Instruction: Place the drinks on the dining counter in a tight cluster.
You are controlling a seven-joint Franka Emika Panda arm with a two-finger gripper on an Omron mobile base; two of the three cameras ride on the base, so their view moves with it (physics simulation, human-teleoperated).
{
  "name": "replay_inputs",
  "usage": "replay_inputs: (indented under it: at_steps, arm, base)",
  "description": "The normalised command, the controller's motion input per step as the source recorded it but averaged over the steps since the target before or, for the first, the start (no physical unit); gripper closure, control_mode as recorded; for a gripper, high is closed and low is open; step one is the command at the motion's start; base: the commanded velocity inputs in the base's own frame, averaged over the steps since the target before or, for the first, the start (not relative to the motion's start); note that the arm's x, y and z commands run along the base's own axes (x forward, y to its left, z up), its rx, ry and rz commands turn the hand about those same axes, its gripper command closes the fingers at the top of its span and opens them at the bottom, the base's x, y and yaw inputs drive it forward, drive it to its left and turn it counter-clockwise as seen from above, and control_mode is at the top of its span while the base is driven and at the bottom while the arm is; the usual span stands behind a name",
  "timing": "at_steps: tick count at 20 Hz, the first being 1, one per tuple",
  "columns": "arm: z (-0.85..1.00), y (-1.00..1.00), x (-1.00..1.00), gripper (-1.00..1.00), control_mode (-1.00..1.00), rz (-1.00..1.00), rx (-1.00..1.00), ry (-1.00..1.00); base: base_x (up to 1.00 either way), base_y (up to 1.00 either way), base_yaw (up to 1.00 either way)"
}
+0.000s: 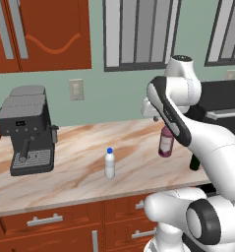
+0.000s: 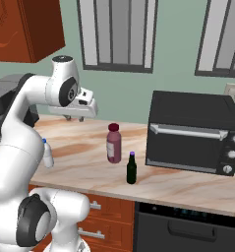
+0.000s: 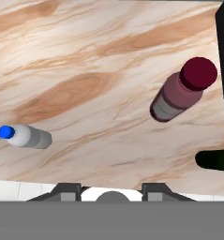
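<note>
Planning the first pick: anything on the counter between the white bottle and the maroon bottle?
Nothing: bare marble counter between the white bottle and the maroon bottle, as the hand view shows. The green bottle stands off to the maroon one's far side.

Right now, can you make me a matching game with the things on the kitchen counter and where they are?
Things:
1. white bottle
2. maroon bottle
3. green bottle
4. coffee machine

Places:
A. by the front edge, just in front of the black oven
B. far left end of the counter
C. alone in the middle, between the coffee machine and the other bottles
D. standing behind the green bottle, left of the oven

Pairs: 1-C, 2-D, 3-A, 4-B
</note>
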Motion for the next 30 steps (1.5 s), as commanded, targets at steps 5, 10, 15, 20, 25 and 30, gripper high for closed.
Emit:
replay_inputs:
  at_steps: [5, 10, 15, 20, 25, 30]
  arm:
    - [-0.04, 0.00, -0.05, -1.00, -1.00, 0.00, 0.00, 0.02]
    - [-0.02, -0.11, 0.04, -1.00, -1.00, -0.01, 0.00, 0.00]
    - [0.00, -0.31, 0.14, -1.00, -1.00, -0.06, 0.00, 0.02]
    - [0.00, -0.40, 0.24, -1.00, -1.00, -0.16, 0.00, 0.06]
    - [-0.07, -0.31, 0.31, -1.00, -1.00, -0.29, 0.00, 0.04]
    - [-0.18, -0.13, 0.31, -1.00, -1.00, -0.37, 0.00, 0.00]
  base:
    - [0.00, 0.00, 0.00]
    - [0.00, 0.00, 0.00]
    - [0.00, 0.00, 0.00]
    - [0.00, 0.00, 0.00]
    - [0.00, 0.00, 0.00]
    - [0.00, 0.00, 0.00]
